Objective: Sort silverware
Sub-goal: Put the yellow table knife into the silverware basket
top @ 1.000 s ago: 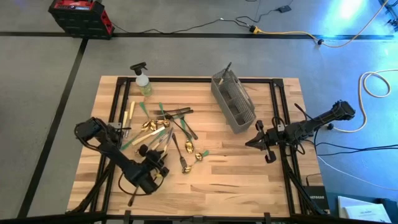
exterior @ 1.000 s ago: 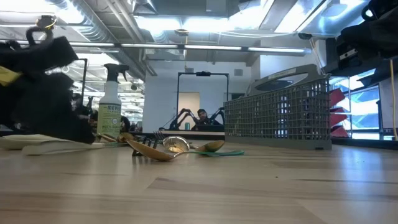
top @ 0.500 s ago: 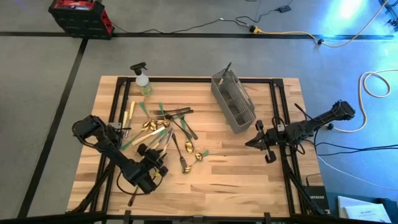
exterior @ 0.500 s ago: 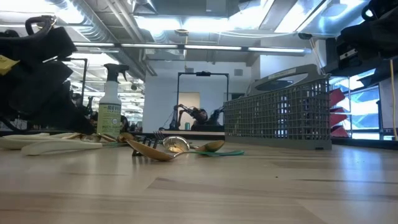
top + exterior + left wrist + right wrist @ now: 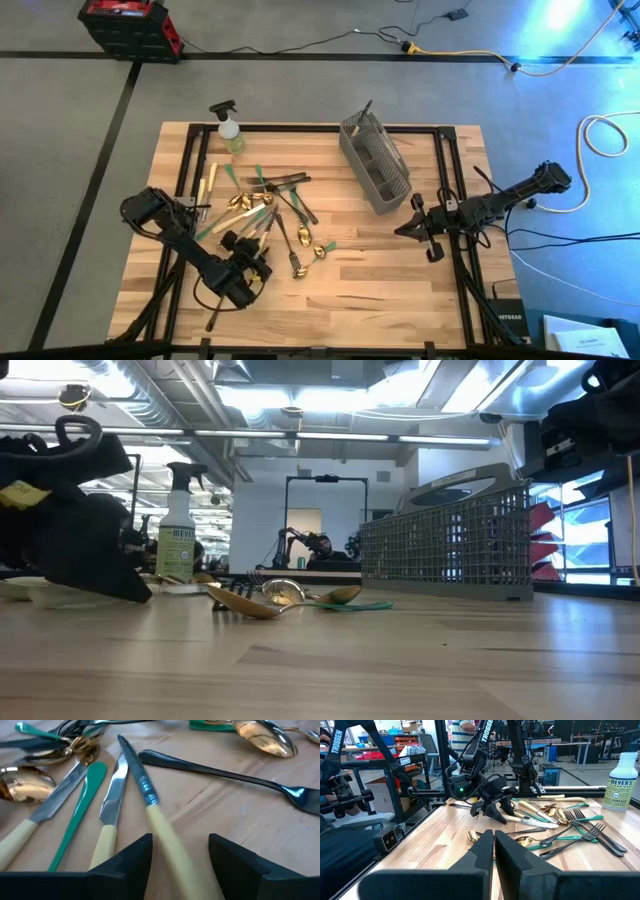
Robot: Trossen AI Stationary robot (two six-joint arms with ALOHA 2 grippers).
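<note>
Sorting has barely begun, by my judgement: nearly all the silverware [image 5: 270, 215] lies heaped on the counter [image 5: 380, 280], well apart from the mesh caddy [image 5: 374, 164], which seems to hold perhaps one piece. My left gripper [image 5: 180, 852] is low at the heap, parted astride a cream-handled knife [image 5: 150, 810], not clamped. My right gripper [image 5: 493, 850], pressed shut and empty, waits beside the caddy.
</note>
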